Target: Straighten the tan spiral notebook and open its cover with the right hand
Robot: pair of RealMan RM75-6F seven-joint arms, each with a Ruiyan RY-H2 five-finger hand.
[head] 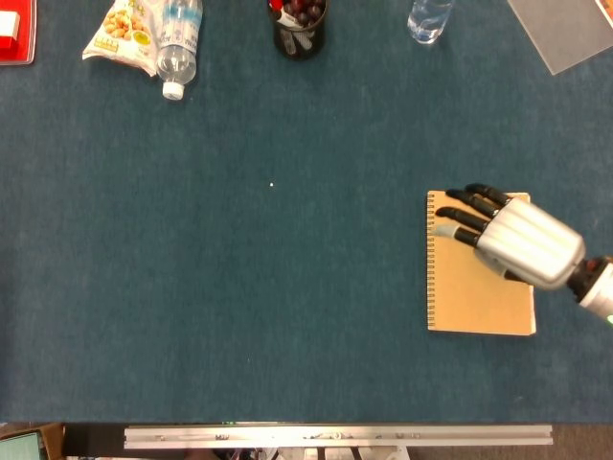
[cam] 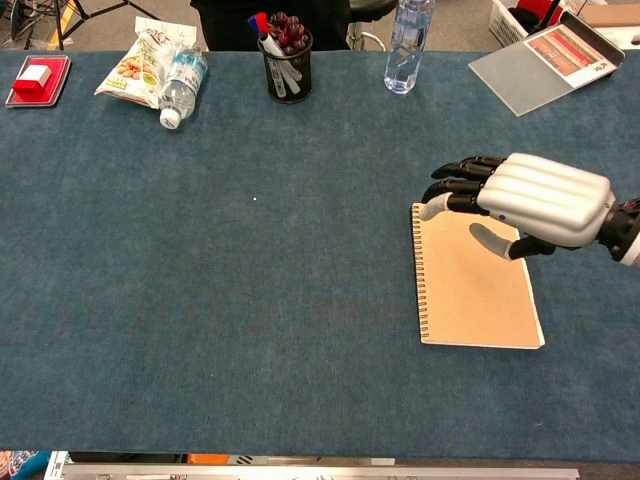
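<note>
My right hand [cam: 535,200] hung over the top part of the flat tan spiral notebook [cam: 475,290], with its silver shell on the back and its black fingers [cam: 462,185] spread apart and a little bent. It held nothing. From the chest view it looked lifted off the cover, but from the head view I could not be sure that no fingertip touched the paper.

The notebook lay closed on the soft dark blue table cloth [cam: 250,300], far over on the right side. Its wire coil ran down its left edge, and its sides sat almost square with the table's front edge. The cover looked smooth and plain, like cardboard.

Along the far edge of the table stood a round black mesh cup full of pens [cam: 290,60] and a clear plastic water bottle standing up [cam: 408,45]. To the left lay a crinkly snack bag [cam: 140,62] with a second clear bottle lying on its side [cam: 180,85] just beside it, and a small red tray [cam: 38,80] sat at the corner. A flat grey board [cam: 545,60] lay at the far right.
</note>
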